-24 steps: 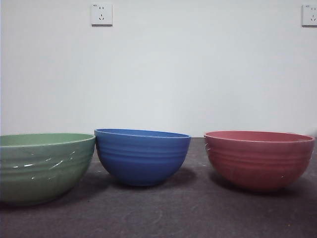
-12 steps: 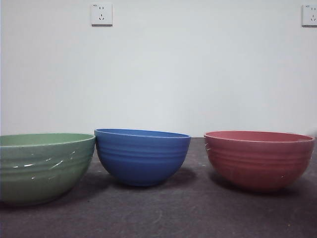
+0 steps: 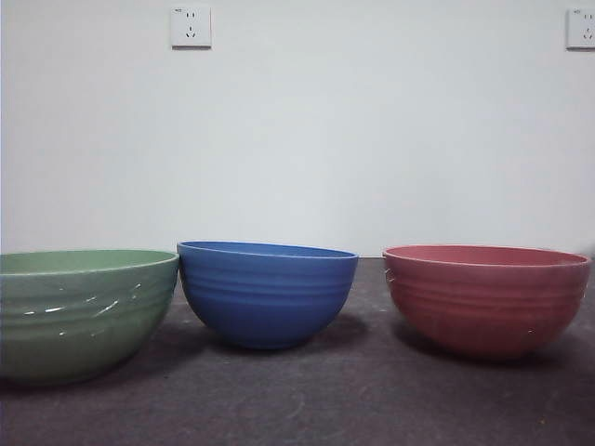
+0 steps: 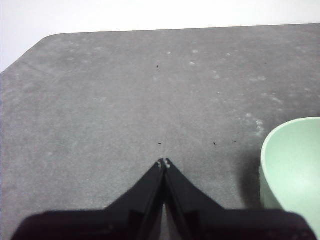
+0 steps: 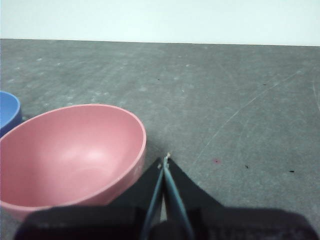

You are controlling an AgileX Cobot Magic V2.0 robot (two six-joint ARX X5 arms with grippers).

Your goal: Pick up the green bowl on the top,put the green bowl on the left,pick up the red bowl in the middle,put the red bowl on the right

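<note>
The green bowl [image 3: 79, 311] stands upright on the table at the left of the front view; part of its rim shows in the left wrist view [image 4: 295, 167]. The red bowl [image 3: 485, 297] stands upright at the right, and it also shows in the right wrist view [image 5: 70, 155]. My left gripper [image 4: 163, 163] is shut and empty above bare table, beside the green bowl. My right gripper [image 5: 165, 160] is shut and empty, just beside the red bowl's rim. Neither gripper shows in the front view.
A blue ribbed bowl [image 3: 267, 292] stands between the two other bowls; its edge shows in the right wrist view [image 5: 9, 112]. The dark grey table [image 3: 307, 400] ends at a white wall with two sockets [image 3: 191, 27].
</note>
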